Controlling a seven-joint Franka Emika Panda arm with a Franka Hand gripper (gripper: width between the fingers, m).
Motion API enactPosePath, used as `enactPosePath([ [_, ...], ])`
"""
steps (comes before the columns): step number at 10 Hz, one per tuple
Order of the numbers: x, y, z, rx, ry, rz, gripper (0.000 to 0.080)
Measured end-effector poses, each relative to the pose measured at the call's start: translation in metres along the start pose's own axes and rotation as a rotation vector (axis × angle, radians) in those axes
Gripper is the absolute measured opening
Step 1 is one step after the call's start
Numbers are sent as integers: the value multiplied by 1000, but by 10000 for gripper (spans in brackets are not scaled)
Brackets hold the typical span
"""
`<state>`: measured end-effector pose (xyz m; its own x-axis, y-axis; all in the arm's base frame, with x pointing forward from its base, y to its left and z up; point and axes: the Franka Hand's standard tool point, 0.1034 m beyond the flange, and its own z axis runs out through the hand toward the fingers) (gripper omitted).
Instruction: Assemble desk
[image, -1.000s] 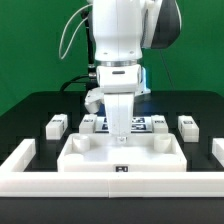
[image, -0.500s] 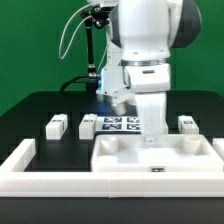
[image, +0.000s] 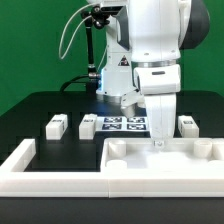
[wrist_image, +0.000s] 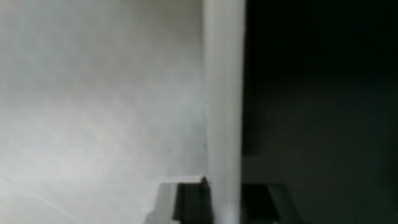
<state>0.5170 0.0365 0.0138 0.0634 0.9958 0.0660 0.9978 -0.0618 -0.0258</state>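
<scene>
Now, claw (image: 158, 141) pinched narrow on back rim of desk top (image: 160, 176), at ext. view's right front. B/w square tags on marker board (image: 125, 124) & leg blocks (image: 57, 125). Black table (image: 30, 108), green backdrop (image: 35, 50).

A: How is the exterior view lit?
B: Brightly and evenly; the white desk top (image: 160, 172) is nearly washed out against the black table (image: 30, 110), and only soft shadows are cast.
A: And the wrist view?
B: Heavily blurred; nothing is rendered sharp.
</scene>
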Motion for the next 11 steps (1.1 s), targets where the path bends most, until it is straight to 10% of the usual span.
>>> enactPosePath([
  [3,0,1,0,8,-6,0,110],
  [8,-1,1,0,9,-7,2,593],
  [11,-1,1,0,9,-7,2,646],
])
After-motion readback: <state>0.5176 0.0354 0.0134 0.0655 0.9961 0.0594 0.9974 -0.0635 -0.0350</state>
